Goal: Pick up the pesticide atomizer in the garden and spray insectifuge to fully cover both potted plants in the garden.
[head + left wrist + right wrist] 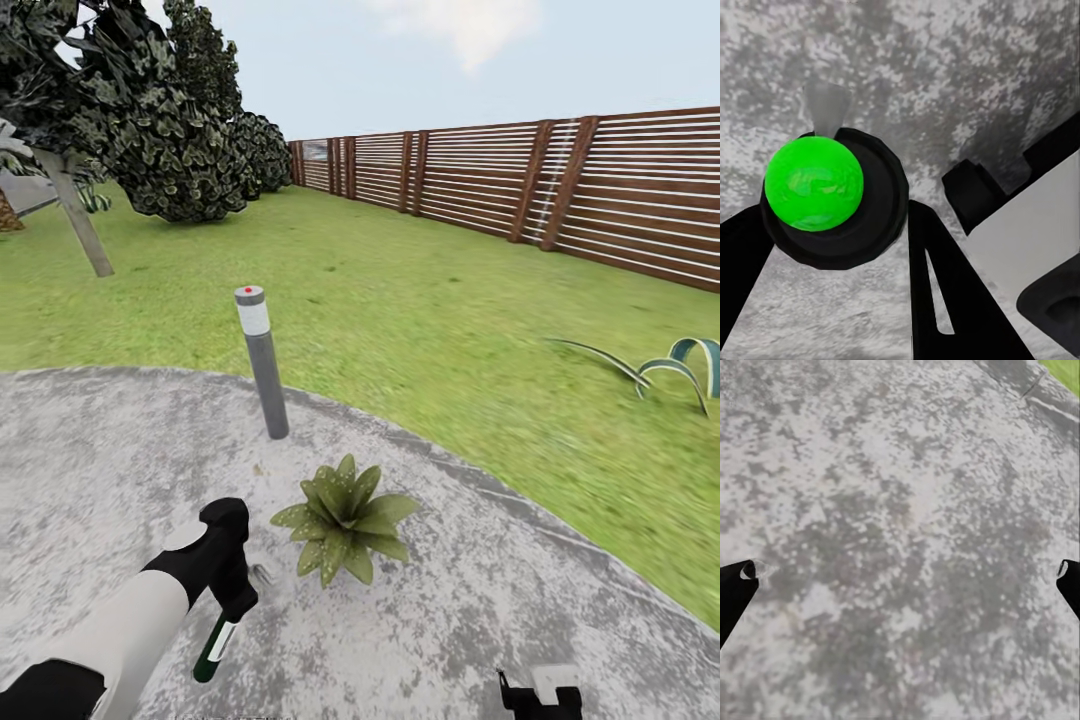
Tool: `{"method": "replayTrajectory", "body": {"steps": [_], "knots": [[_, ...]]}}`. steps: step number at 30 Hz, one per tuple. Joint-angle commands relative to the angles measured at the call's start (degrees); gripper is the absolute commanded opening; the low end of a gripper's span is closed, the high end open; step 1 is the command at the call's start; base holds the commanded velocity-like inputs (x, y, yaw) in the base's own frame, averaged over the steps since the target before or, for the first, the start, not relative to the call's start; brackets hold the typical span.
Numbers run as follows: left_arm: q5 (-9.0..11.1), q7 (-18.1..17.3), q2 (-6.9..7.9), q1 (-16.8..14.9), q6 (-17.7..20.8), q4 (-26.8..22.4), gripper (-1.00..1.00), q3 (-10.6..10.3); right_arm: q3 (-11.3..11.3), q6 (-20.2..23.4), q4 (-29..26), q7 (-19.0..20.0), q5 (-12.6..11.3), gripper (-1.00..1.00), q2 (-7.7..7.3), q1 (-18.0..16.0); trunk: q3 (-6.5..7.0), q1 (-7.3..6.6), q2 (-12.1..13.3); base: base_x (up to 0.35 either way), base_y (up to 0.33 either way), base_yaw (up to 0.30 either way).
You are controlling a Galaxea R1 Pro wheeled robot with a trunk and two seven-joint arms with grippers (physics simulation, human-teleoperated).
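My left gripper (236, 592) is shut on the pesticide atomizer (213, 645), a dark green bottle with a black head that hangs tilted below the fingers. In the left wrist view the atomizer (814, 184) shows as a bright green round body in a black collar between two black fingers (937, 285), with a grey nozzle pointing away over the paving. One potted plant (345, 518), a rosette of speckled green leaves, stands on the patio (100, 460) just right of the gripper; its pot is hidden by leaves. My right gripper (540, 695) (900, 577) is open over bare paving.
A grey bollard lamp (262, 360) stands behind the plant at the patio's edge. Lawn (420, 300) runs to a brown slatted fence (560, 185). Dark bushes (170, 130) and a leaning trunk (78, 220) stand at the far left, and a curved-leaf plant (670, 370) at the right.
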Motion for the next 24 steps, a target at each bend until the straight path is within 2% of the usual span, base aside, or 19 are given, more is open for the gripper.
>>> {"method": "replayTrajectory", "body": {"steps": [1,10,14,19,24], "knots": [[-0.37,-0.44,0.03,-0.03,0.52,-0.08,-1.0,-0.26,0.5,-0.06,-0.05,-0.32,-0.19,1.0,0.06,0.0,-0.05,-0.01,-0.02,0.0,0.0,0.249],[-0.53,-0.37,-0.72,-0.03,0.52,-1.0,-1.0,-0.17,0.51,-0.06,-0.05,-0.37,-0.18,1.0,0.16,0.0,-0.11,-0.01,-0.02,0.0,0.0,0.266],[-0.47,-0.4,-0.68,-0.03,0.55,-1.04,-1.0,-0.06,0.47,-0.12,-0.05,-0.4,-0.26,1.0,-0.18,0.0,-0.15,-0.01,-0.02,0.0,-0.006,0.024],[-0.46,-0.4,-0.48,-0.03,0.53,-1.04,-1.0,0.0,0.51,-0.08,-0.05,-0.33,-0.19,1.0,-0.05,0.0,-0.15,-0.01,-0.02,0.058,-0.202,0.054],[-0.45,-0.38,-0.75,-0.03,0.55,-1.04,-1.0,0.08,0.48,-0.06,-0.05,-0.31,-0.18,1.0,-0.04,0.0,-0.15,-0.01,-0.02,0.092,-0.261,0.244]]}}
